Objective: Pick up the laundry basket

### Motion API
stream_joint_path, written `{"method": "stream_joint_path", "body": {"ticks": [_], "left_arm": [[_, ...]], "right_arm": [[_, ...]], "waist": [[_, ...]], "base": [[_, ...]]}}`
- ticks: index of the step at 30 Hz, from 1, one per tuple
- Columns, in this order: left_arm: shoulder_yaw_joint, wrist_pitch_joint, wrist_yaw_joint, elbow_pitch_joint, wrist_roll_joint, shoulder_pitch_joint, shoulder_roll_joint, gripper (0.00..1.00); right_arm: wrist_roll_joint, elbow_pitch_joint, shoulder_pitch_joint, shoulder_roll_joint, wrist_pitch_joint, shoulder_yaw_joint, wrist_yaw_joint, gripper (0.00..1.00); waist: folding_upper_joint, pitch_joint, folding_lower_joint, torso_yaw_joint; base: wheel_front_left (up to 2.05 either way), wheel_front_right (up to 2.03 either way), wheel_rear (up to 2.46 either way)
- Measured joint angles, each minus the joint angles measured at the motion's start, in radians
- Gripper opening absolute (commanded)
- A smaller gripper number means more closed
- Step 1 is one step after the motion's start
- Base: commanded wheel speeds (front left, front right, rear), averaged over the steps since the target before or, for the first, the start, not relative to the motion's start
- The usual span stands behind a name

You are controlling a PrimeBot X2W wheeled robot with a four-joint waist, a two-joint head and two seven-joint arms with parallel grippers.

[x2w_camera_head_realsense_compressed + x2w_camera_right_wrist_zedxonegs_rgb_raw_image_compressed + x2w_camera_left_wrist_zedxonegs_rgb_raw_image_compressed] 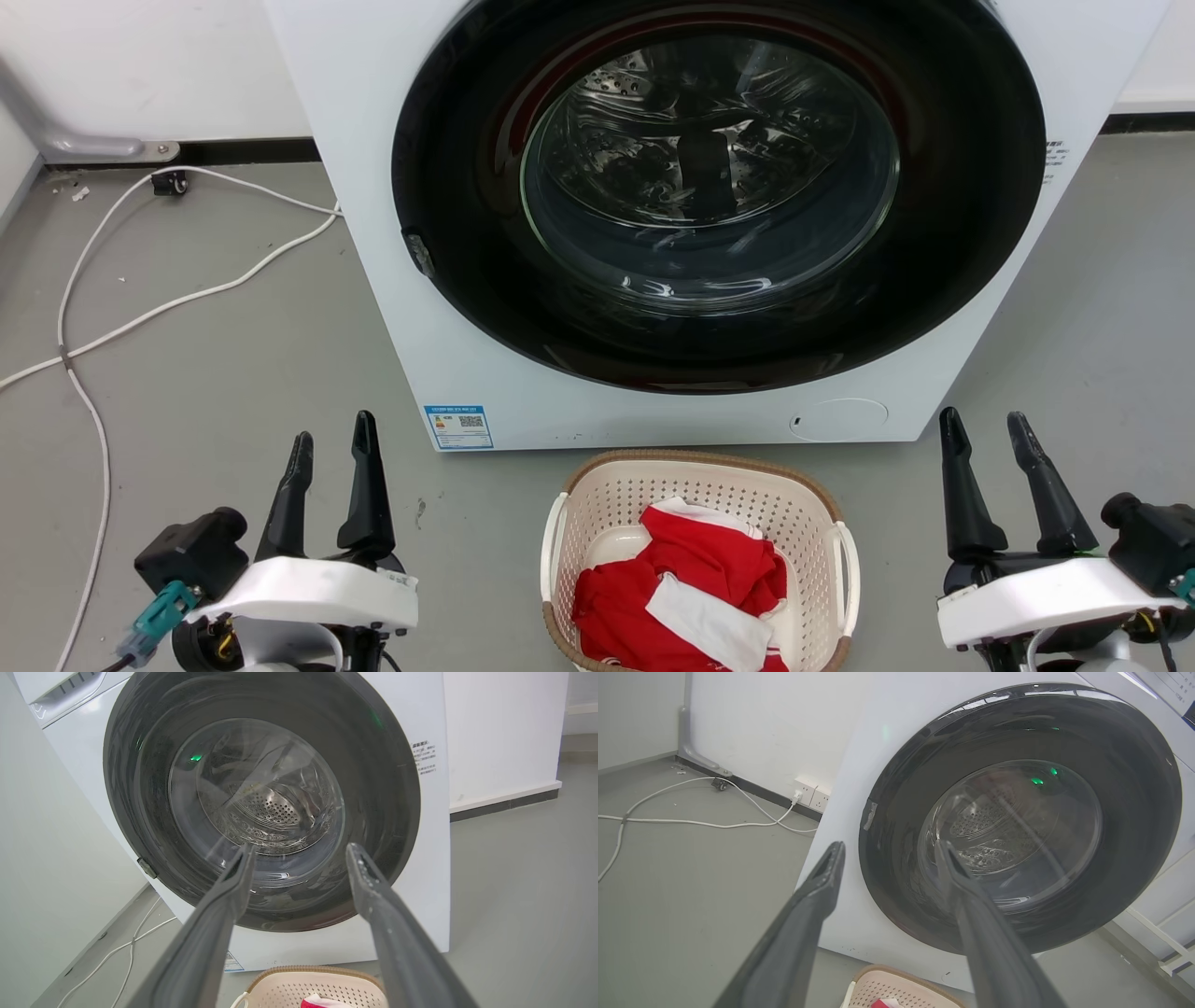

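The laundry basket [624, 499] is small, cream and perforated, with a brown woven-look rim and white side handles. It stands on the floor in front of the washing machine, holding red and white cloth [691, 588]. My left gripper [332, 434] is open, well to the basket's left and apart from it. My right gripper [984, 426] is open too, off to the basket's right. The basket's rim [896, 973] peeks in at the bottom of the left wrist view, below the left gripper [893, 848]. The basket's rim [308, 970] also lies low in the right wrist view, under the right gripper [299, 849].
A white front-loading washing machine [392, 308] with a shut dark round door [719, 196] stands right behind the basket. White cables [140, 317] trail over the grey floor at the left. A wall [140, 65] runs behind.
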Motion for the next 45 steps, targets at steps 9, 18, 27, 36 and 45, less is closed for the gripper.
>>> {"method": "stream_joint_path", "body": {"ticks": [9, 18, 27, 36, 45], "left_arm": [[-0.006, -0.023, 0.011, 0.000, 0.093, 0.013, 0.000, 1.00], [-0.014, -0.043, 0.024, -0.001, 0.178, 0.022, 0.000, 1.00], [-0.024, -0.062, 0.032, -0.004, 0.256, 0.031, 0.001, 1.00], [-0.031, -0.081, 0.035, -0.012, 0.326, 0.040, 0.001, 1.00], [-0.031, -0.098, 0.039, -0.015, 0.395, 0.046, 0.001, 1.00]], "right_arm": [[-0.104, -0.011, 0.013, 0.000, -0.022, 0.003, 0.000, 1.00], [-0.204, -0.019, 0.027, -0.001, -0.042, 0.004, 0.000, 1.00], [-0.284, -0.027, 0.035, -0.001, -0.062, 0.003, 0.000, 1.00], [-0.348, -0.032, 0.041, -0.001, -0.082, 0.001, 0.000, 1.00], [-0.410, -0.038, 0.050, -0.001, -0.097, 0.000, 0.000, 1.00]], "waist": [[0.0000, -0.002, 0.0000, -0.001], [0.0000, -0.003, 0.0000, -0.001], [0.0000, -0.003, 0.0000, 0.001], [0.0000, -0.002, 0.0000, 0.002], [0.0000, 0.002, 0.0000, 0.001]], "base": [[0.00, 0.00, 0.00], [0.00, 0.00, 0.00], [0.00, 0.00, 0.00], [0.00, 0.00, 0.00], [0.00, 0.00, 0.00]]}}
